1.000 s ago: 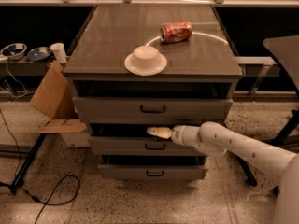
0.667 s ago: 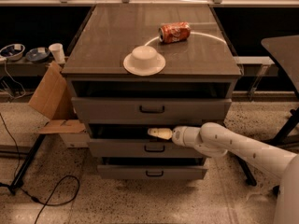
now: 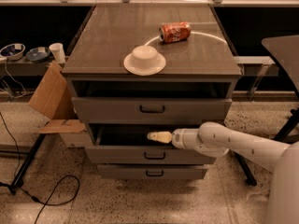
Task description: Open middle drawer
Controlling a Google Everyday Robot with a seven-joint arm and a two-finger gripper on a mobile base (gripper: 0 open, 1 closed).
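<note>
Though dim at the back, shows a speckled stone floor (image 3: 140, 204) and a grey metal cabinet with a flat top, the table (image 3: 107, 41). On the table: a white wide-rimmed bowl (image 3: 145, 59) near the front edge and a red drinks can (image 3: 175, 32) on its side further back, well apart. Left of the cabinet: a brown cardboard box (image 3: 50, 97) and a black cable (image 3: 56, 195) looped on the floor. Cut off at right: a white robot arm (image 3: 243, 146). Too dark to make out: the drawer insides. Grey low-fronted middle drawer (image 3: 121, 154), second of three, pulled out. Cream-tipped pincer (image 3: 160, 136) over its dark opening, just above the front; wide or narrow cannot be told.
</note>
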